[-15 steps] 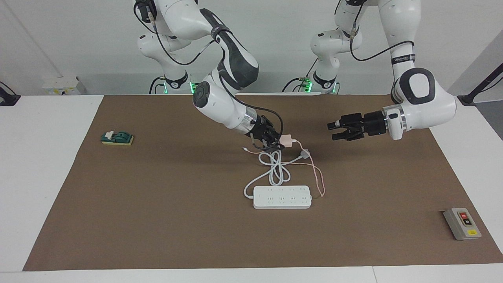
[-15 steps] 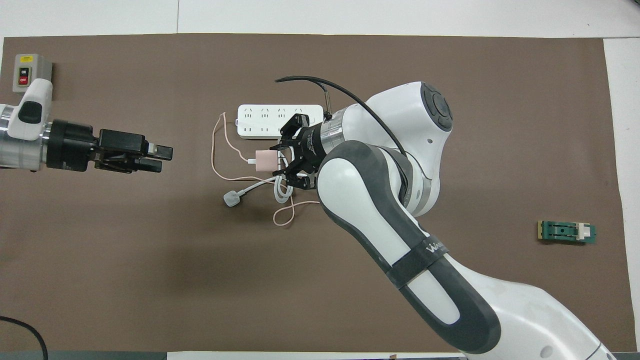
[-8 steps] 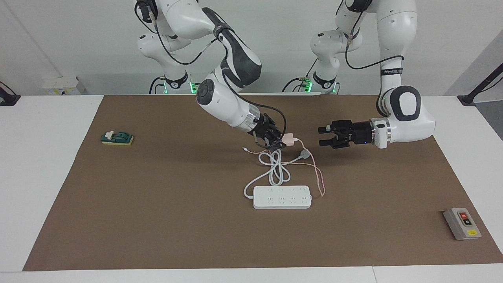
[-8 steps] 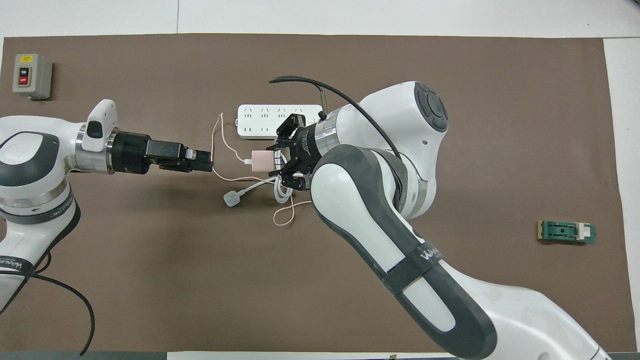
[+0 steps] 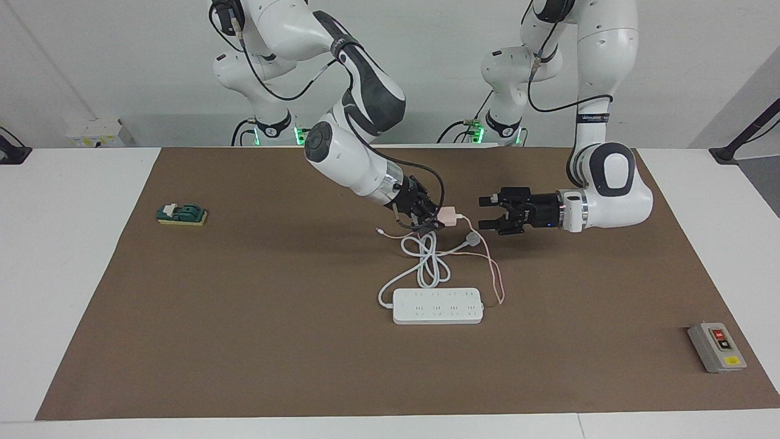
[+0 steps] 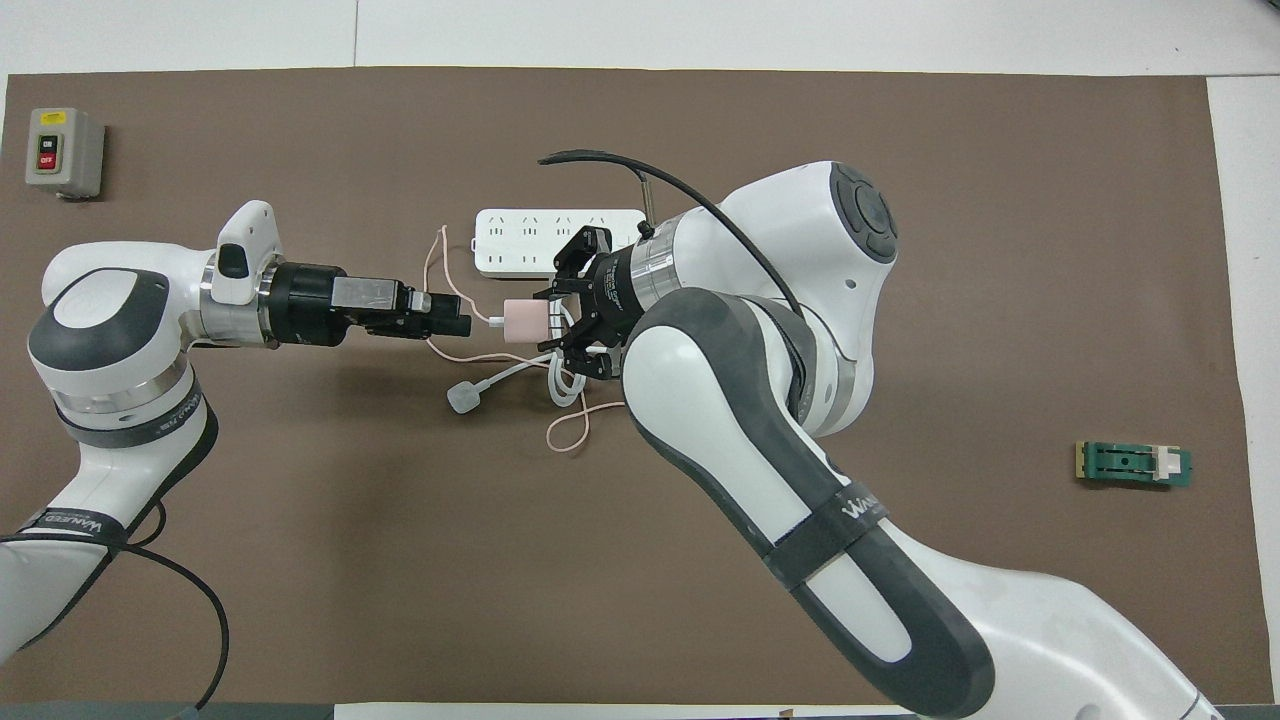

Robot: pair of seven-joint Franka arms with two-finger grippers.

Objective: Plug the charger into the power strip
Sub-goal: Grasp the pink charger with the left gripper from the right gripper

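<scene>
My right gripper (image 5: 436, 218) (image 6: 547, 322) is shut on the small pale pink charger (image 5: 448, 215) (image 6: 524, 321) and holds it up over the strip's coiled white cord (image 5: 429, 263). Its thin pink cable (image 5: 495, 274) (image 6: 436, 268) trails down to the mat. The long white power strip (image 5: 437, 306) (image 6: 520, 240) lies flat, sockets up, farther from the robots than the coil. My left gripper (image 5: 485, 212) (image 6: 462, 325) points sideways at the charger, open, a short gap from it, with nothing between its fingers.
The cord's round white plug (image 5: 472, 238) (image 6: 462, 398) lies under the gap between the grippers. A grey switch box (image 5: 716, 346) (image 6: 65, 150) sits at the left arm's end, a green block (image 5: 181, 214) (image 6: 1133, 464) at the right arm's end. A brown mat (image 5: 274, 341) covers the table.
My left arm has swung in toward the middle, bringing its open gripper close to the charger. The right gripper has kept the charger almost still.
</scene>
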